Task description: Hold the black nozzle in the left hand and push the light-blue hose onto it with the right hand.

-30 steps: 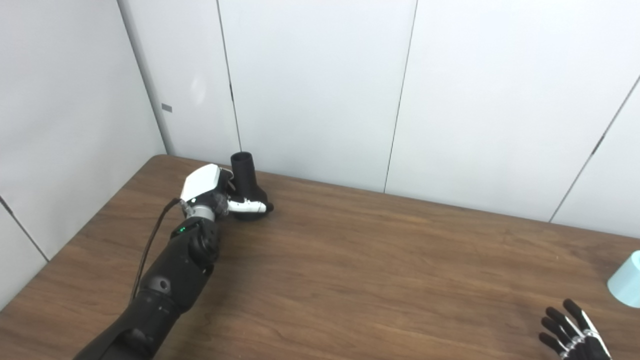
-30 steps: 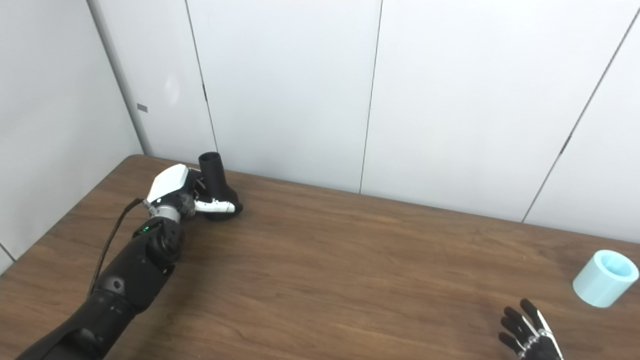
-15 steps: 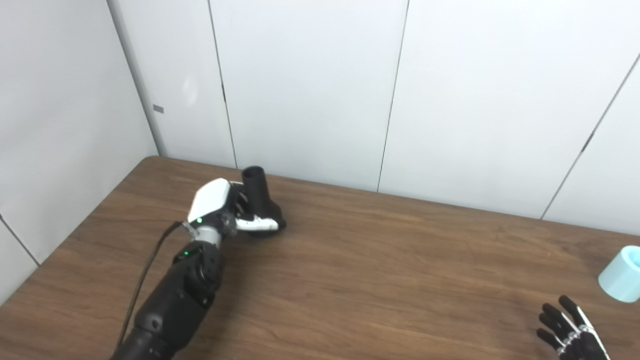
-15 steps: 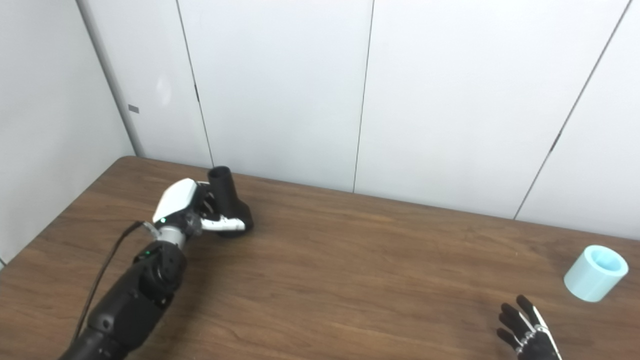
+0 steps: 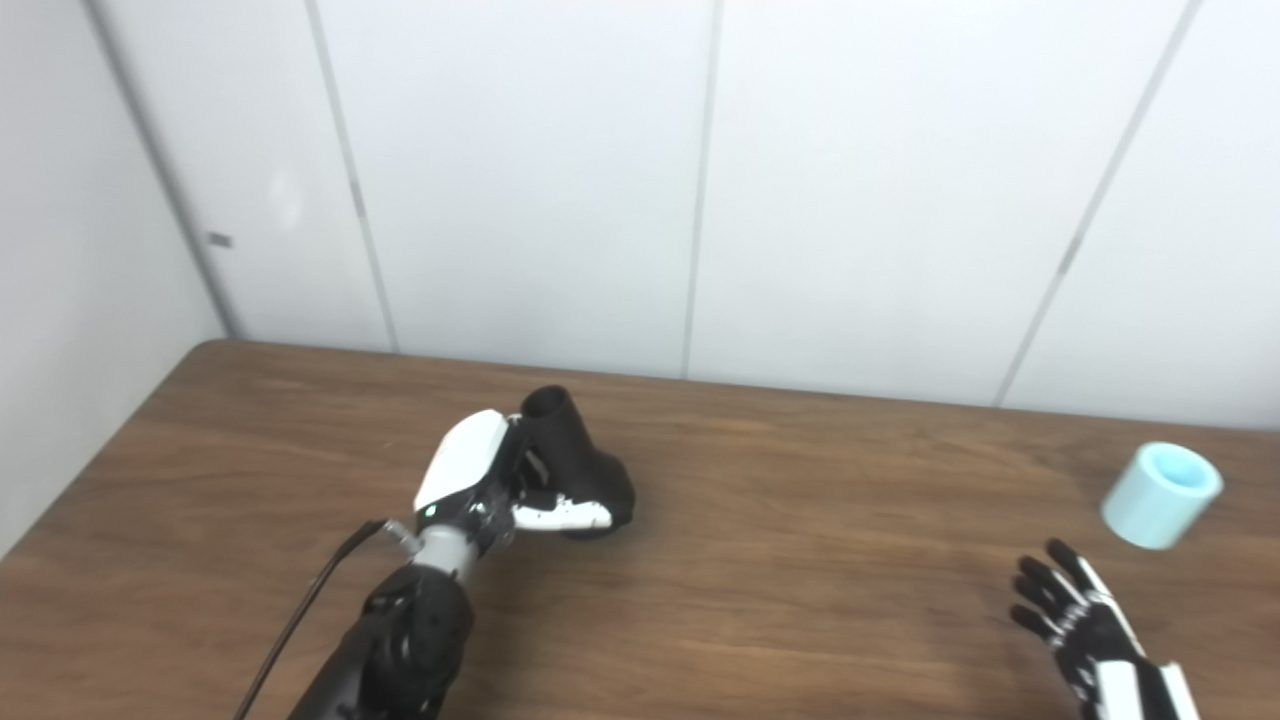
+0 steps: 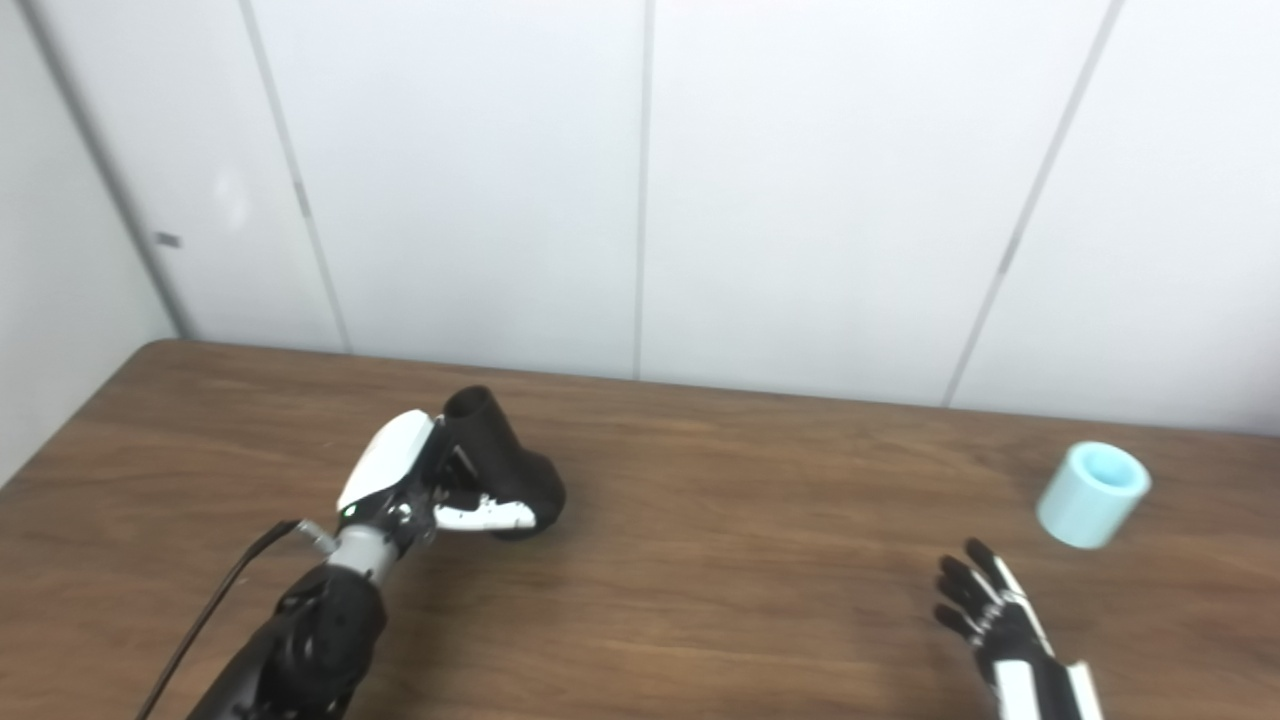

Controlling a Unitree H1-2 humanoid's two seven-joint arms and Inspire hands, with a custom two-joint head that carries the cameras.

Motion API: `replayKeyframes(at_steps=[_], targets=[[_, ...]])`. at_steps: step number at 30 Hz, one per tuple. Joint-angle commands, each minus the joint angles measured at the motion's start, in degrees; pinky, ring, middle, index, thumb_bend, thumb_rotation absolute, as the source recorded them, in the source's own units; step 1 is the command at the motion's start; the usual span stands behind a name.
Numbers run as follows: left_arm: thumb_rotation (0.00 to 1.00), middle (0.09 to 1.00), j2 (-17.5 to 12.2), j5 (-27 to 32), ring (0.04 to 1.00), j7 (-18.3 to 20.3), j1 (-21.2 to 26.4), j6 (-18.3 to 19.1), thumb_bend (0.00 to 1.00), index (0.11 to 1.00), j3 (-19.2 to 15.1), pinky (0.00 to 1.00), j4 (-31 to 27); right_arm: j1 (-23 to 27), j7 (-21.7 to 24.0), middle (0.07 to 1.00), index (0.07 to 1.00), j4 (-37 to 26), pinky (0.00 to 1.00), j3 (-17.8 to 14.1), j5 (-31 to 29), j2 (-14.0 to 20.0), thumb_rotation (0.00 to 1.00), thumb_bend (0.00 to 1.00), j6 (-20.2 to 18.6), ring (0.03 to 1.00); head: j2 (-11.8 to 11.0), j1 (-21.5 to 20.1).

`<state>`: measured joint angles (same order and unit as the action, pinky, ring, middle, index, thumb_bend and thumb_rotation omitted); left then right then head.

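Note:
The black nozzle [image 5: 580,470] is a flared tube, leaning left with its narrow open end up, at the table's left middle. My left hand [image 5: 480,480] is shut on it, thumb across its wide base. It shows in the right eye view too [image 6: 505,470], with the left hand [image 6: 405,480]. The light-blue hose [image 5: 1160,495] is a short cylinder standing upright on the table at the right, also seen in the right eye view [image 6: 1092,494]. My right hand [image 5: 1085,625] is open, fingers spread, empty, below and left of the hose.
The brown wooden table [image 5: 800,560] runs up to white wall panels [image 5: 700,180] at the back and on the left. A black cable [image 5: 310,610] hangs along my left forearm.
The camera has swung to the right. My left hand has drawn the nozzle toward me and rightward, away from the back wall. My right hand has risen further into view toward the hose.

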<state>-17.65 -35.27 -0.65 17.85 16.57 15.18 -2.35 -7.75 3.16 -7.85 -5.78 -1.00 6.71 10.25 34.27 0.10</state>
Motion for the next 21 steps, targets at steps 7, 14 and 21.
replayKeyframes(at_steps=[7, 14, 21], targets=[[0.00, 0.437, 1.2, -4.7, 0.361, 2.7, -1.7, -3.3, 0.50, 0.523, 4.2, 0.34, -6.2, -0.8, -2.1, 0.839, 0.875, -6.4, 0.80, -0.5, 0.9, -1.1, 1.00, 0.54, -4.0, 0.854, 1.5, -3.2], [0.00, 0.436, 3.5, -8.8, 0.402, 5.2, -4.1, -5.2, 0.50, 0.499, 9.4, 0.39, -7.8, -1.1, -2.6, 0.833, 0.863, -11.9, 0.79, -1.6, 2.6, -0.5, 1.00, 0.56, -6.8, 0.850, 2.8, -6.0], [0.00, 0.412, 5.6, -10.7, 0.376, 5.8, -5.6, -8.9, 0.50, 0.494, 13.4, 0.37, -6.5, -0.9, -2.4, 0.825, 0.854, -15.7, 0.74, -1.9, 3.1, 0.5, 1.00, 0.55, -8.7, 0.825, 3.7, -7.1]])
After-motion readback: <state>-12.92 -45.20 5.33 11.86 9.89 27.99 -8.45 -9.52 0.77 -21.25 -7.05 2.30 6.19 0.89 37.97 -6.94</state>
